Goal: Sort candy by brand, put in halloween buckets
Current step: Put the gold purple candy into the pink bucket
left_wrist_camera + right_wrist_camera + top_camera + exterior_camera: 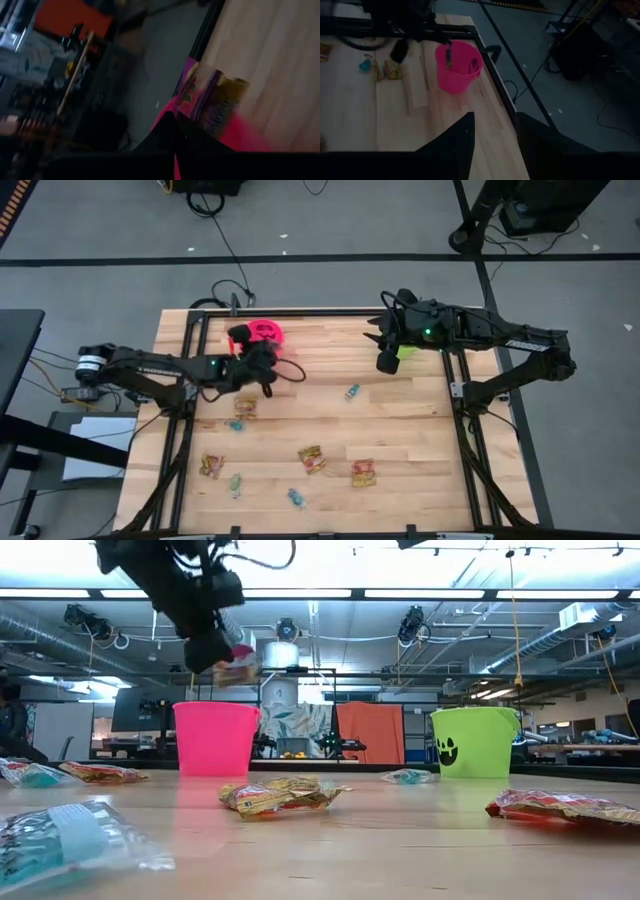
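Left claw (232, 665): raised over the pink bucket (266, 333) at the far left part of the wooden surface (400, 450), closed on one orange-yellow candy packet (212, 102). In the low view the packet hangs just above the bucket's rim, not yet inside.

Right claw (495, 127): held up over the lime green bucket (474, 741) at the far right part of the surface, fingers parted with a narrow gap, nothing between them. In the high view the arm covers most of this bucket; only a sliver of green shows.

Pink bucket: upright, open top, with no wrapped piece visible inside in the right wrist view.

Green bucket: upright, black grinning face turned toward the low camera.

Loose candy on the surface, high view:
- orange-yellow packet (245, 407) near the left arm, with a teal piece (236, 425) just beside it;
- teal piece (352, 391) alone near the middle;
- orange-yellow packet (211, 465) at the near left, teal piece (236, 483) close to it;
- orange-yellow packet (312, 459) near the centre front;
- orange-yellow packet (363, 473) to its right;
- teal piece (296, 498) closest to the near edge.

All loose pieces lie flat, apart from both buckets.
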Motion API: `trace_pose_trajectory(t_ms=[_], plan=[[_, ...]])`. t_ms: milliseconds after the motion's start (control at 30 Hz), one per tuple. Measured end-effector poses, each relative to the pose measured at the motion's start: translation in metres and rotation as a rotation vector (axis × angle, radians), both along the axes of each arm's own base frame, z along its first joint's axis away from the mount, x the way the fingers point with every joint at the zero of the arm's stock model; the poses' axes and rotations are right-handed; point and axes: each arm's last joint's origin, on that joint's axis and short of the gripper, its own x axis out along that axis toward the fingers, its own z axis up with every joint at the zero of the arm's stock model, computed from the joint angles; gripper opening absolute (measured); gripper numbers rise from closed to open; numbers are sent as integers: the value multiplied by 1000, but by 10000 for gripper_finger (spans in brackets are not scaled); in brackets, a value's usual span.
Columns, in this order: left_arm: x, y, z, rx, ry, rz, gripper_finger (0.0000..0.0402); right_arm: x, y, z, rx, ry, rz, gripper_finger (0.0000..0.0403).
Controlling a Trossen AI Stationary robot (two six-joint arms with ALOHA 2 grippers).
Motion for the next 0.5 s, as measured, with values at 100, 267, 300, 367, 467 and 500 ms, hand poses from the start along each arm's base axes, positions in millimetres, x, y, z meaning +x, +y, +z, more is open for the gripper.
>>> trace_pose_trajectory(t_ms=[100,267,300,367,467,500], plan=[[-5,9,-6,-15,14,55,3,0,0,0,0,-1,1,154],[-12,22,-17,-24,28,119,3,0,0,0,6,-2,7,154],[-13,23,-19,-29,24,129,3,0,0,0,7,-2,7,154],[-14,26,-21,-58,4,137,5,0,0,0,7,-2,7,154],[-14,27,-22,-93,-20,131,20,0,0,0,7,-2,7,154],[-14,27,-22,-101,-22,126,27,0,0,0,7,-2,7,154]])
